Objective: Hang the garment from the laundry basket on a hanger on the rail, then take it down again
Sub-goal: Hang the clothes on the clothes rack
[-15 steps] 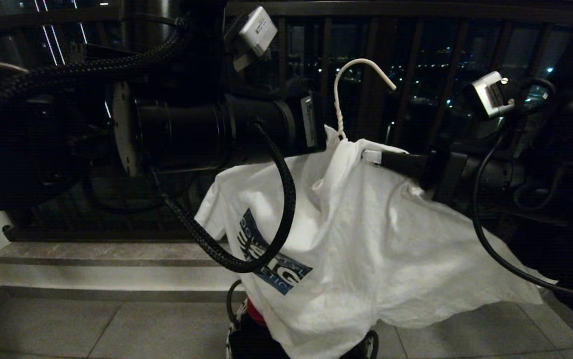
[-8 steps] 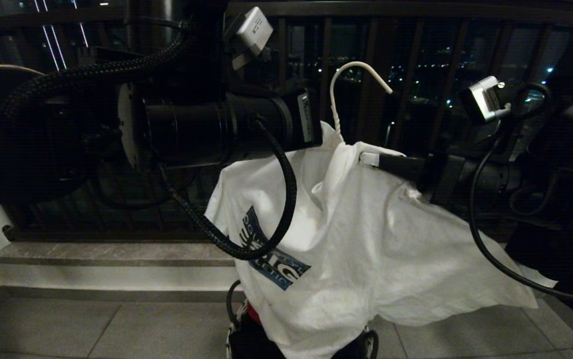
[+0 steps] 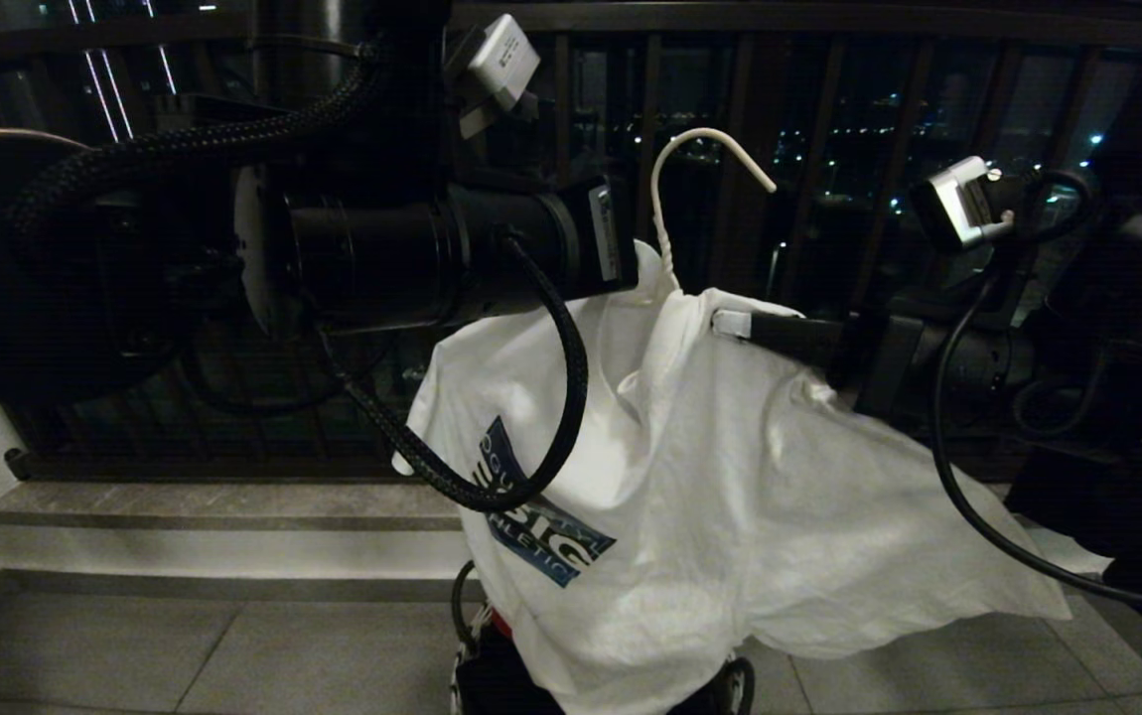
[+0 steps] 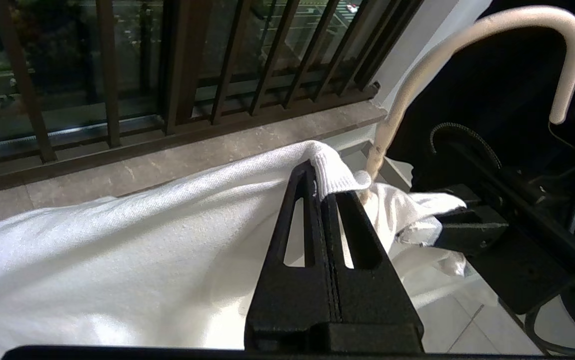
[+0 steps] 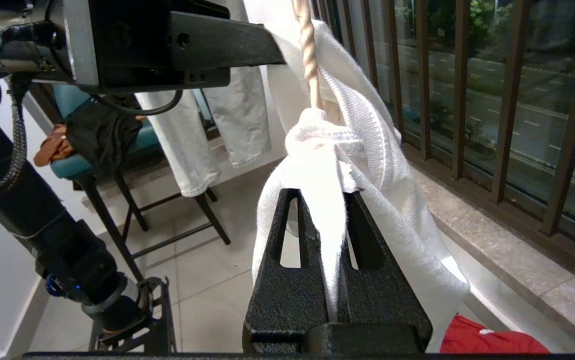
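The left end effector (image 4: 323, 192) is clamped tight on the ribbed collar of the garment (image 3: 730, 497), beside the twisted neck of the hanger (image 3: 675, 199). The right end effector (image 5: 325, 200) is closed on bunched white cloth at the collar's other side. Both arms reach level toward each other, holding the T-shirt spread in the air above the laundry basket (image 3: 467, 665).

The hanger (image 3: 675, 214) has slid a little to the left, and its hook now sits a bit lower. The T-shirt (image 3: 730, 497) went along with it, and the blue picture on its chest hangs a little lower now.
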{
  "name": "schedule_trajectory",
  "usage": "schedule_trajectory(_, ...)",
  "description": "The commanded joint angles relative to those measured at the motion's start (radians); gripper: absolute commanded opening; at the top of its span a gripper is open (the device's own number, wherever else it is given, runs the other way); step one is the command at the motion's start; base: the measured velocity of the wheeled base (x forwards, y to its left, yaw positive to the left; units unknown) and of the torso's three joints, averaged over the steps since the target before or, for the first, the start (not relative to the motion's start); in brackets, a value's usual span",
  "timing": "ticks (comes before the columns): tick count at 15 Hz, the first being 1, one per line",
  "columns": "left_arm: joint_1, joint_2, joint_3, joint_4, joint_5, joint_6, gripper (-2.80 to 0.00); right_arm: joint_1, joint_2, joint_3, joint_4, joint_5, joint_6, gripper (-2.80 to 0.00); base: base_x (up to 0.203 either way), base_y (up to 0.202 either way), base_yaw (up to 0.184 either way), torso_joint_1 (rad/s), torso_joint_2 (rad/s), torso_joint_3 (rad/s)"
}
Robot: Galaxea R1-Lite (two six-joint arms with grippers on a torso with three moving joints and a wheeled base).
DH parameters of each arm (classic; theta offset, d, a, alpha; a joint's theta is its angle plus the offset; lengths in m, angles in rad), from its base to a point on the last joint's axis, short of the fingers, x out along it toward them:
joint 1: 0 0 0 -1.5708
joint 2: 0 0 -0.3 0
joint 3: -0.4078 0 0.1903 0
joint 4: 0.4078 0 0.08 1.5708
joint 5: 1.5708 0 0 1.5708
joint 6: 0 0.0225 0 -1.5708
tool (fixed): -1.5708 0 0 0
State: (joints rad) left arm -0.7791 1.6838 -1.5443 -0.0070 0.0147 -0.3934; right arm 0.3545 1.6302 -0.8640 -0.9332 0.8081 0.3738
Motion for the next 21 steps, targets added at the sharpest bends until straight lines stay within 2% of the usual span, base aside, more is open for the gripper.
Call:
schedule_trajectory(1, 0.0, 0.002, 0.003, 0.001, 0.001, -0.002, -2.8, 0.001, -0.001, 0.0, -0.006, 0.006, 0.002, -2.8, 0.0, 0.0, 0.0, 0.0, 0.0, 0.0)
schedule_trajectory(8, -0.002, -0.013, 0.023, 0.011, 0.001, 0.021, -2.8, 0.0, -0.001, -0.001, -0.006, 0.005, 0.003, -2.8, 0.0, 0.0, 0.0, 0.0, 0.0, 0.0)
schedule_trajectory(9, -0.002, -0.013, 0.026, 0.01, 0.001, 0.021, 0.0, 0.0, -0.001, -0.001, -0.006, 0.005, 0.002, -2.8, 0.0, 0.0, 0.0, 0.0, 0.0, 0.0)
schedule_trajectory(21, -0.002, -0.063, 0.095, 0.015, 0.0, 0.059, 0.0, -0.002, -0.011, -0.004, -0.006, 0.005, 0.002, -2.8, 0.0, 0.0, 0.0, 0.0, 0.0, 0.0)
